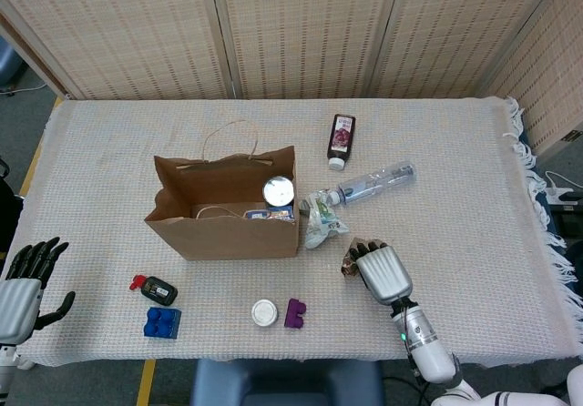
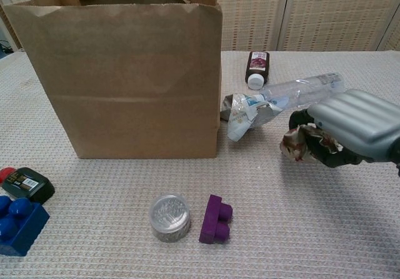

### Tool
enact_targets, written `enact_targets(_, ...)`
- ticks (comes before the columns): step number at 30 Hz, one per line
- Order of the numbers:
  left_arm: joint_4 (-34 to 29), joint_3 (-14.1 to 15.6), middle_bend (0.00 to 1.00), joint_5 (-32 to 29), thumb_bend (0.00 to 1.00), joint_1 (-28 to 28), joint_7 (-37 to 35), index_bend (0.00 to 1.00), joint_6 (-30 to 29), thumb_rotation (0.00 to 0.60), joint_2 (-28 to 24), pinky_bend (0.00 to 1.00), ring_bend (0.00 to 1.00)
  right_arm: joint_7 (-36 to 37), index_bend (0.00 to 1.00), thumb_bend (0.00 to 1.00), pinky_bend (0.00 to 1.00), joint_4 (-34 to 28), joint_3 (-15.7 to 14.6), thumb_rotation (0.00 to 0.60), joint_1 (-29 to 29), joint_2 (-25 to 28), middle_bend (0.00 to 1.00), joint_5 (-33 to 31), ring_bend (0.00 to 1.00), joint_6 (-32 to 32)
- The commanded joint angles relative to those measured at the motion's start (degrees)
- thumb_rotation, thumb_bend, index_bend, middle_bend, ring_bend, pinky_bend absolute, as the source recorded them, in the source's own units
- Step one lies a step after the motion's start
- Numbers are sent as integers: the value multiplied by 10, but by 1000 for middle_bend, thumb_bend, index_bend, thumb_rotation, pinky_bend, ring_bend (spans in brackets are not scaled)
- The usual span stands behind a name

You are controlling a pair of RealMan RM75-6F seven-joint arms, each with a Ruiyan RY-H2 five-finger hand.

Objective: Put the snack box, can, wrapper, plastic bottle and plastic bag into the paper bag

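Note:
The brown paper bag (image 1: 221, 227) (image 2: 131, 72) stands open at centre left. Inside it I see a can (image 1: 278, 190) and a snack box (image 1: 270, 213). My right hand (image 1: 383, 272) (image 2: 353, 126) grips the crumpled red-and-gold wrapper (image 1: 351, 253) (image 2: 299, 142) just above the cloth, right of the bag. A clear plastic bottle (image 1: 373, 183) (image 2: 303, 88) lies behind the hand. Between the bottle and the bag's right side lies a crumpled plastic bag (image 1: 321, 224) (image 2: 247, 113). My left hand (image 1: 23, 283) hovers over the table's front left edge, fingers spread and empty.
A dark purple bottle (image 1: 341, 139) (image 2: 257, 68) lies at the back. Near the front edge sit a round tin (image 1: 264, 312) (image 2: 169, 216), a purple brick (image 1: 294, 312) (image 2: 216, 218), a blue brick (image 1: 162, 321) (image 2: 19, 226) and a black and red item (image 1: 157, 289) (image 2: 25, 184).

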State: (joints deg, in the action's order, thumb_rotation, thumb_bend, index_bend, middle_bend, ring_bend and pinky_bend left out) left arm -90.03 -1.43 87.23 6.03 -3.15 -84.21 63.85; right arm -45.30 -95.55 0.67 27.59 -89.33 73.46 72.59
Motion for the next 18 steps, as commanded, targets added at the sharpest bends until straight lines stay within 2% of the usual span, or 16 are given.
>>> enact_targets(1, -1, 0, 0, -1, 369, 0, 2, 74, 0, 600, 0, 0, 0, 48, 743, 553, 620, -48, 2, 600, -18, 59, 582, 42, 564, 37)
enact_targets(4, -2, -1, 0, -2, 368, 0, 7, 74, 0, 600, 1, 0, 0, 78, 746, 553, 620, -65, 13, 600, -27, 90, 583, 57, 571, 58)
enact_targets(12, -5, -3, 0, -6, 368, -1, 18, 75, -2, 600, 4, 0, 0, 158, 766, 554, 644, -96, 67, 600, -44, 150, 596, 71, 588, 108)
enact_targets(18, -6, -3, 0, -7, 368, -1, 18, 74, -2, 600, 4, 0, 0, 180, 760, 554, 643, -102, 141, 600, -25, 155, 596, 73, 588, 138)
